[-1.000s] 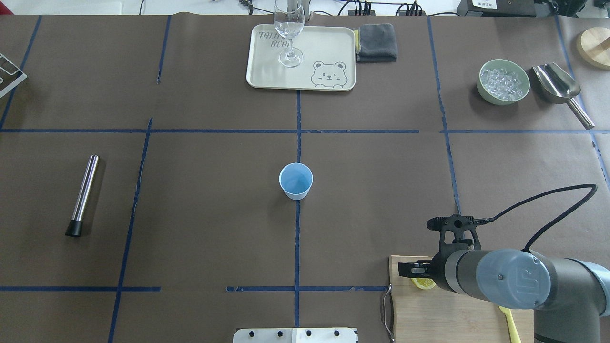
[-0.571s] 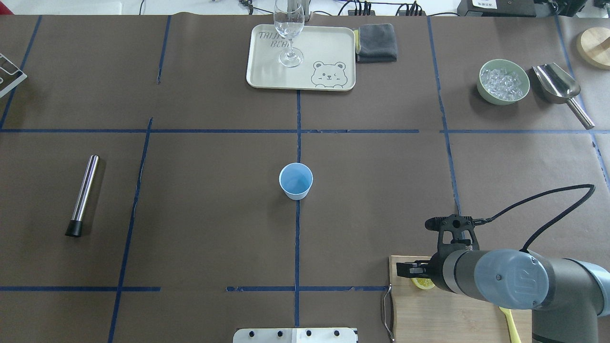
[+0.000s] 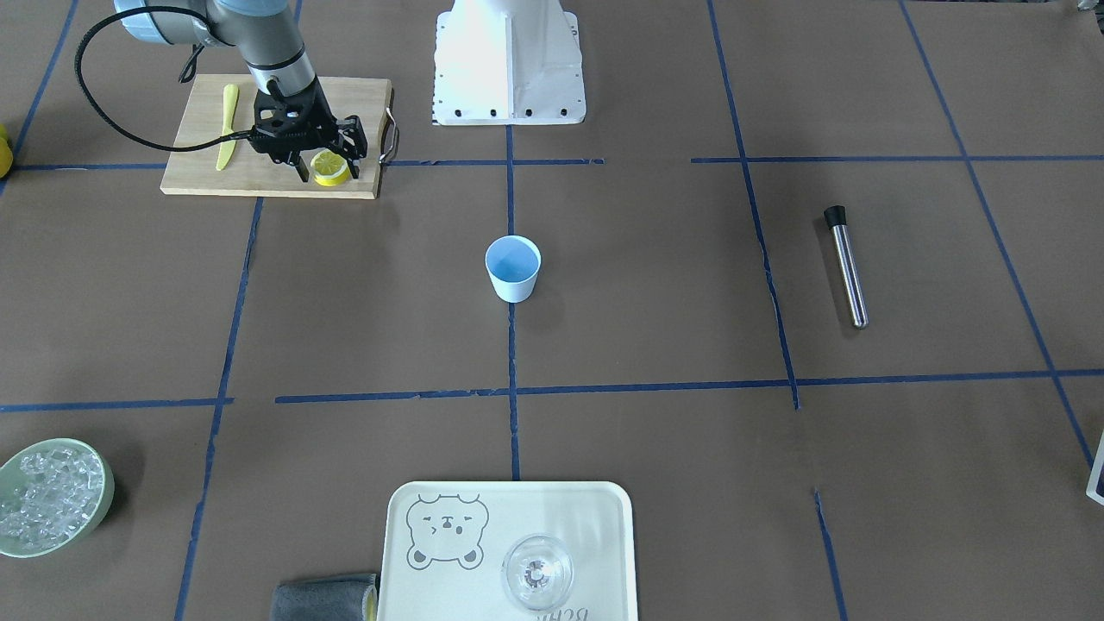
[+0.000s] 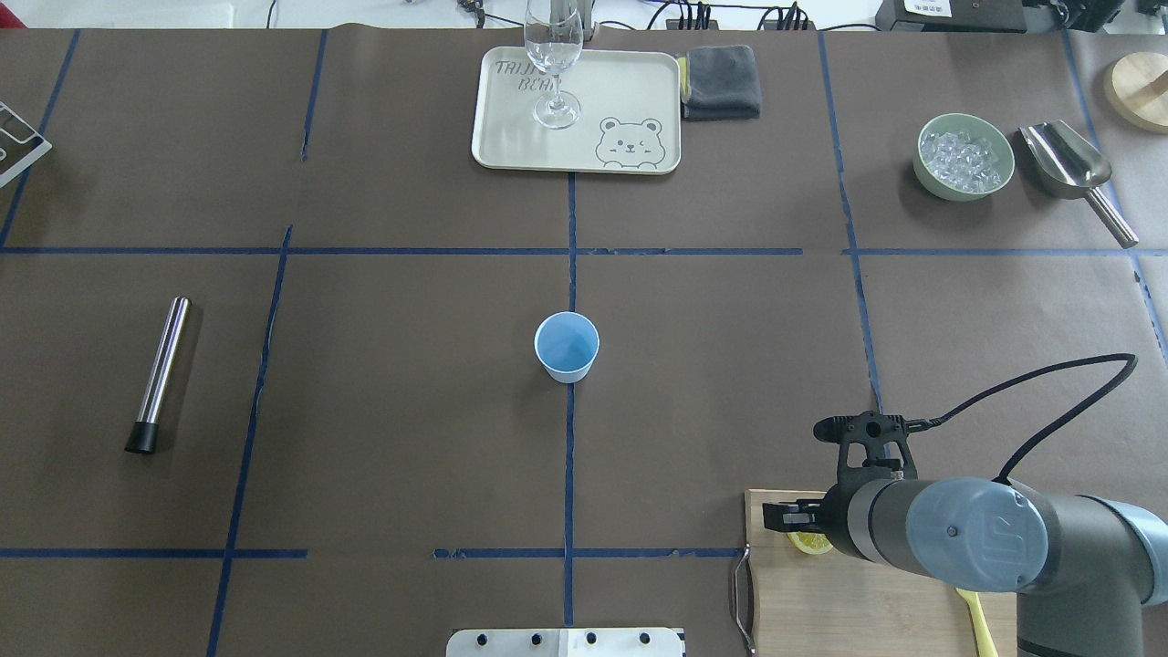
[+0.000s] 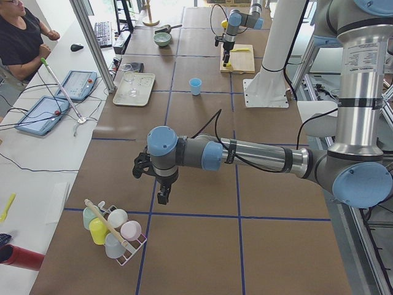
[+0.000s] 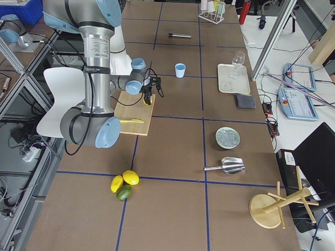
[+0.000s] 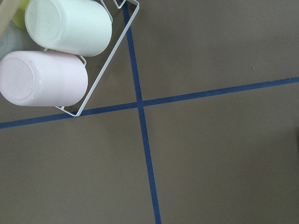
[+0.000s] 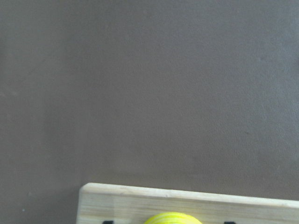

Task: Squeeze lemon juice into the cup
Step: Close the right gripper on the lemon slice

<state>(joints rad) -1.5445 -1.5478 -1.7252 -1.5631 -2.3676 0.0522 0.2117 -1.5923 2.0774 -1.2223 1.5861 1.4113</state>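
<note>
You had a wine glass (image 4: 554, 55) standing on the bear-printed tray (image 4: 630, 91), a grey cloth (image 4: 722, 80) touching its edge, a green bowl of ice (image 4: 940, 190) beside a metal scoop (image 4: 1063, 160), a black-tipped steel rod (image 4: 162, 370) lying well apart, and a yellow plastic knife (image 3: 228, 125) on the wooden cutting board (image 3: 198, 164).

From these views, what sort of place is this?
Most likely a robotics lab set up for drink-prep trials: a table gridded with blue tape, a person beside control tablets, and props such as the cutting board and bowl of ice.
</note>
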